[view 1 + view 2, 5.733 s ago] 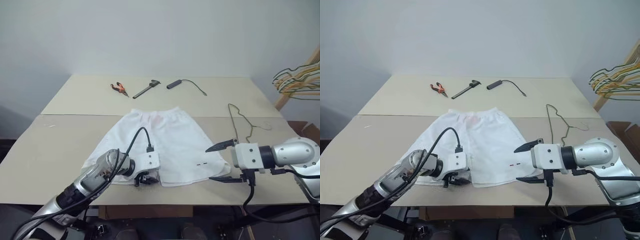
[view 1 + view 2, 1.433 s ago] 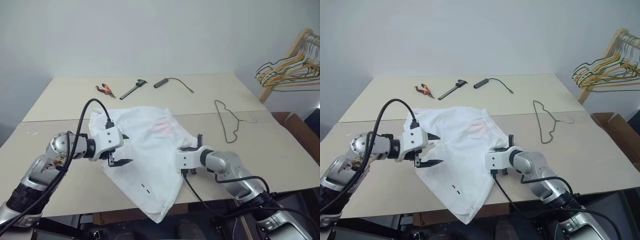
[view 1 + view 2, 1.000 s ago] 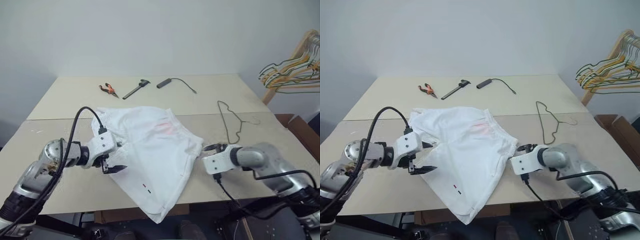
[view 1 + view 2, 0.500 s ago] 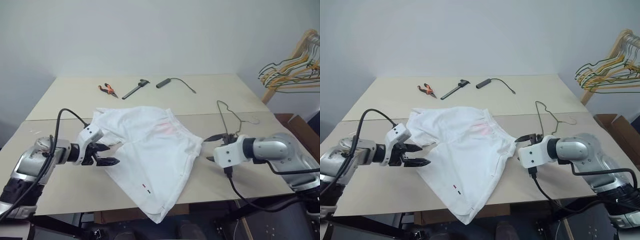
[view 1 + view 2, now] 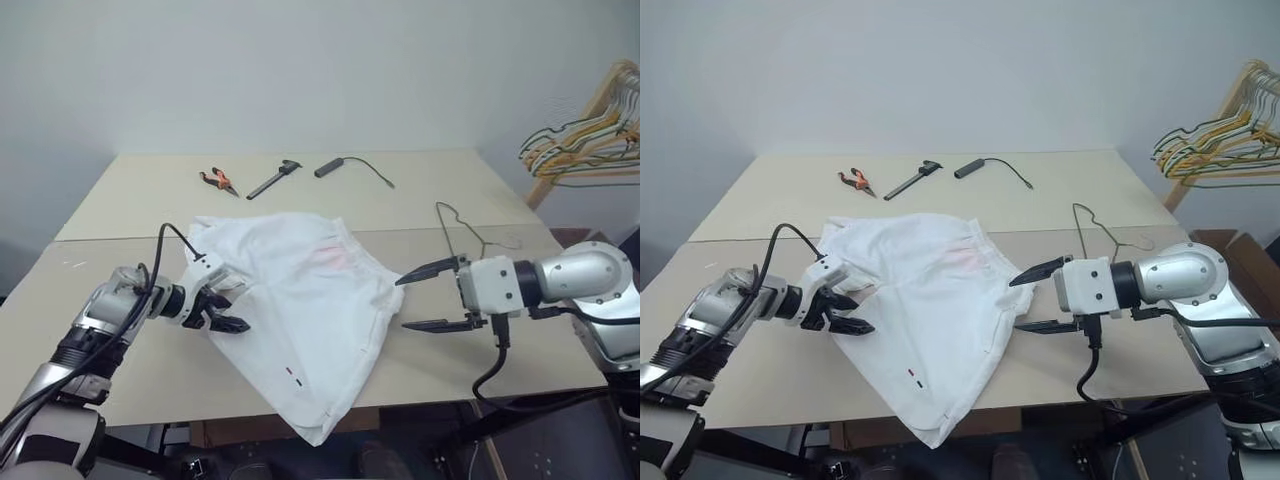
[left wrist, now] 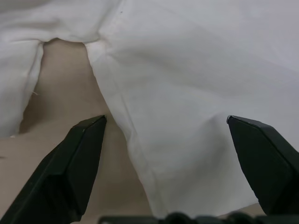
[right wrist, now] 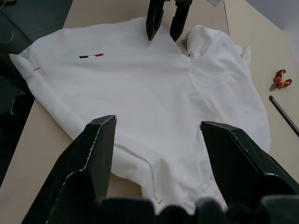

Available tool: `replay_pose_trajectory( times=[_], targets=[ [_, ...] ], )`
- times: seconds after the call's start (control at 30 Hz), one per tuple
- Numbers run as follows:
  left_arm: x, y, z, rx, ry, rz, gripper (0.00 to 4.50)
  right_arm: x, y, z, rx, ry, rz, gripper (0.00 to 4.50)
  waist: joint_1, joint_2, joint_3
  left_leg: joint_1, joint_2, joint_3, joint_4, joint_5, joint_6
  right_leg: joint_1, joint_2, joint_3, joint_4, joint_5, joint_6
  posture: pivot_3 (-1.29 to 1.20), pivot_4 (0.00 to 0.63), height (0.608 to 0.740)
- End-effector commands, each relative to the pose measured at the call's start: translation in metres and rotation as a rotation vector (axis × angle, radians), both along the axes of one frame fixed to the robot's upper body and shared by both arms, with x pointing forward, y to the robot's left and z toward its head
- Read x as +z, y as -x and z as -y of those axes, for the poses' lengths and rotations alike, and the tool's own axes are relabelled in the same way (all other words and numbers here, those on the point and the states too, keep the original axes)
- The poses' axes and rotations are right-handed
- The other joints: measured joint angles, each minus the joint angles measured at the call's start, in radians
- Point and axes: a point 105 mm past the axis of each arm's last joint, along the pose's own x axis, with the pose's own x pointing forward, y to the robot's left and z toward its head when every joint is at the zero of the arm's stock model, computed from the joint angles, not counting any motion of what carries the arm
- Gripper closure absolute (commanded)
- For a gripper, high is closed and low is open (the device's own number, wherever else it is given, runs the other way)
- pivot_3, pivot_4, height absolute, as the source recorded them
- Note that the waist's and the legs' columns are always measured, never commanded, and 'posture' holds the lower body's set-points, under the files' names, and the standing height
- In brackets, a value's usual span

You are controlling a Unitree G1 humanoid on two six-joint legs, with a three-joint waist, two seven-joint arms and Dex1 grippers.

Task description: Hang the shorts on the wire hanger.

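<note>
Left gripper [image 5: 228, 310]: jaws spread, empty, at the shorts' 9 o'clock edge. Right gripper [image 5: 418, 297]: jaws spread, empty, at their 3 o'clock edge. Shorts [image 5: 305, 300]: white, rumpled mid-table, one leg overhanging the near edge; no legible label. Wire hanger [image 5: 462, 237]: flat on the table, at the shorts' 2 o'clock.

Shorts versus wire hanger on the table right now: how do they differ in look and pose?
The shorts are white fabric, rumpled and skewed, one leg drooping over the table's near edge; the wire hanger is a thin dark wire outline lying flat, wholly on the table. The shorts lie between both open end effectors, the left end effector at their edge; the wire hanger lies beyond the right end effector. Neither is held.
</note>
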Motion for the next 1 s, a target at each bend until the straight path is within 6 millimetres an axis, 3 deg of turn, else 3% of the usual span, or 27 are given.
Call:
replay_pose_trajectory(
  times=[0.03,0.4,0.6,0.83,1.0],
  targets=[
    [-0.005,0.006,0.003,-0.011,0.019,-0.052,0.84,0.015,0.001,0.0,0.005,-0.012,0.047,1.03,-0.002,0.0,0.0,0.0,0.0,0.0,0.0,0.0,0.0,0.0,0.0,0.0,0.0,0.0,0.0,-0.1,0.0,0.74],
    [0.005,0.011,-0.011,-0.025,0.01,-0.027,4.47,0.012,-0.002,-0.002,0.0,-0.013,0.062,1.03,-0.007,0.0,0.0,-0.001,0.0,0.0,0.0,0.0,0.001,-0.001,0.0,0.0,0.0,0.0,0.0,-0.08,0.0,0.74],
    [0.006,-0.007,-0.023,-0.057,-0.113,0.124,4.47,0.011,-0.003,-0.004,-0.007,-0.027,0.072,1.03,-0.004,0.0,0.0,-0.002,0.0,0.0,0.0,0.0,0.001,-0.002,0.0,0.0,0.0,0.0,0.0,-0.09,0.0,0.74],
    [0.021,-0.079,-0.043,0.051,-0.35,0.405,4.47,0.01,-0.005,-0.003,-0.023,-0.027,0.081,1.03,0.019,-0.001,0.0,-0.002,0.0,0.0,0.001,0.0,0.001,-0.001,0.0,-0.001,-0.001,0.0,0.0,-0.11,0.0,0.74],
    [0.039,-0.112,-0.041,0.135,-0.429,0.556,4.47,0.008,-0.006,-0.003,-0.032,-0.023,0.086,1.03,0.019,-0.001,0.0,-0.005,-0.001,0.0,0.001,-0.001,0.002,-0.002,0.0,-0.001,-0.003,0.0,0.0,-0.12,0.0,0.74]
  ],
)
